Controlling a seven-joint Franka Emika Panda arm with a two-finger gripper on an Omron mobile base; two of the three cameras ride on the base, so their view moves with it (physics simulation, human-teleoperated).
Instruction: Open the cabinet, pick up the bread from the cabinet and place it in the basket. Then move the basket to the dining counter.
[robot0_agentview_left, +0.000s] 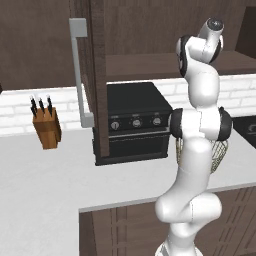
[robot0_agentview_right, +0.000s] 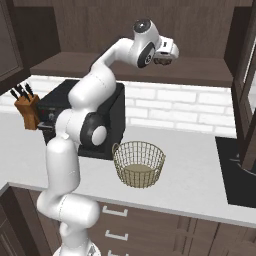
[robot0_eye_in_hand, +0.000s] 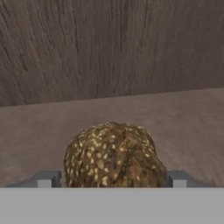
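The cabinet (robot0_agentview_left: 92, 75) door stands open above the worktop (robot0_agentview_right: 190, 165). On the shelf (robot0_eye_in_hand: 183, 118), the bread (robot0_eye_in_hand: 113, 155) sits between the tool's (robot0_eye_in_hand: 110, 178) spread, unclamped fingers. The basket (robot0_agentview_right: 139, 164) waits empty near the worktop's front edge; grasping, loading and carrying remain.

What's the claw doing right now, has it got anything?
Claw: jaws apart, one fingertip on each side of the small brown mottled bread lump on the brown cabinet shelf; whether it is gripped cannot be told.

White brick backsplash (robot0_agentview_right: 170, 107), white worktop (robot0_agentview_left: 45, 185), dark base drawers (robot0_agentview_right: 150, 230).
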